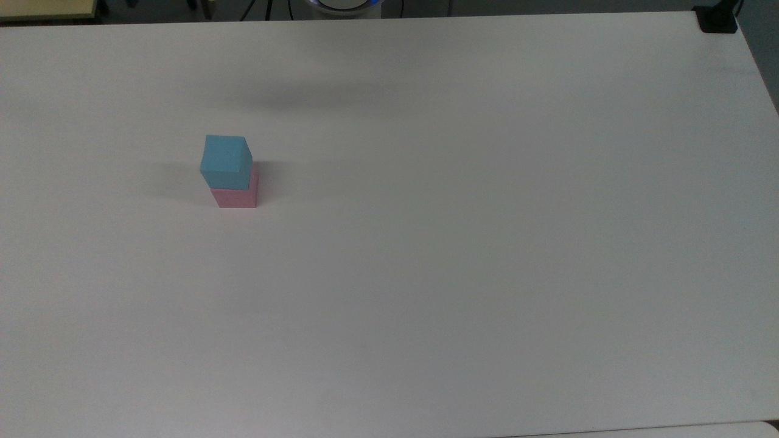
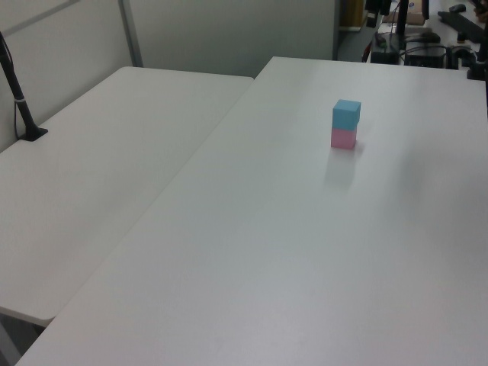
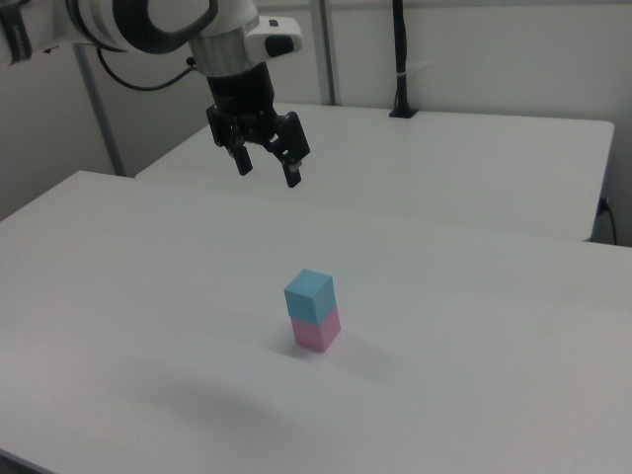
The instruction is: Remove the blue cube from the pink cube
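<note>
Right view: you see the gripper [image 3: 268, 166] in the upper left of the frame, hanging in the air above the table [image 3: 474, 395], well apart from the cubes.
Gripper state: the two black fingers [image 3: 293, 172] are spread, with a clear gap between them; nothing is held.
Arm: the white arm [image 3: 128, 22] enters from the upper left corner of the right view and bends down to the gripper.
Blue cube: you find it [image 1: 225, 161] at left of centre in the top view, resting on the pink cube. In the left view it [image 2: 346, 113] sits in the upper right; in the right view it [image 3: 309, 294] is near frame centre.
Pink cube: it [image 1: 236, 198] stands on the table directly under the blue cube, touching it. See also the left view [image 2: 343, 138] and the right view [image 3: 317, 329].
Stack alignment: in the right view the blue cube is turned slightly against the pink one, so the edges do not line up.
Second table: a white table [image 2: 91, 175] adjoins on the left view's left; a black post [image 2: 17, 95] stands at its far edge.
Shadow: a soft dark patch [image 1: 304, 97] lies on the table in the upper centre of the top view.
</note>
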Tool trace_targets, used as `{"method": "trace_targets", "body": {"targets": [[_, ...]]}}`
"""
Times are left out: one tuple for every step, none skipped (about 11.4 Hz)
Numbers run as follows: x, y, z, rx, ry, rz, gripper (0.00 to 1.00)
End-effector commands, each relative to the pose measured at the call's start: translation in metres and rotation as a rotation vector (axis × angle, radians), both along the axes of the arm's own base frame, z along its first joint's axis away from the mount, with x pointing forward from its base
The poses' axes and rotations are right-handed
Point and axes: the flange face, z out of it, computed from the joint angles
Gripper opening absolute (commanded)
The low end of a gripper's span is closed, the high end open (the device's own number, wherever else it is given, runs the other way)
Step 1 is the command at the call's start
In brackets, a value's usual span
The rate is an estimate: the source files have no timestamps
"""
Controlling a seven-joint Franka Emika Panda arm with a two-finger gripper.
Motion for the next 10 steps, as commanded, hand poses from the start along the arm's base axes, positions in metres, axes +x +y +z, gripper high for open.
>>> {"method": "trace_targets", "body": {"targets": [[-0.005, 0.007, 0.0, -0.005, -0.002, -0.012, 1.0], [-0.005, 0.006, -0.001, -0.005, -0.002, -0.012, 1.0], [-0.005, 0.007, -0.001, -0.003, -0.001, -0.012, 1.0], [-0.007, 0.006, -0.001, 0.002, 0.012, -0.014, 1.0], [-0.008, 0.005, -0.001, 0.006, 0.016, -0.017, 1.0], [-0.012, 0.002, -0.003, 0.012, 0.04, -0.014, 1.0], [-0.016, 0.003, -0.007, 0.021, 0.077, -0.012, 1.0], [-0.016, 0.002, -0.009, 0.019, 0.088, 0.0, 1.0], [-0.014, 0.002, -0.012, 0.008, 0.097, 0.08, 1.0], [-0.015, 0.001, -0.019, 0.005, 0.12, 0.21, 1.0]]}}
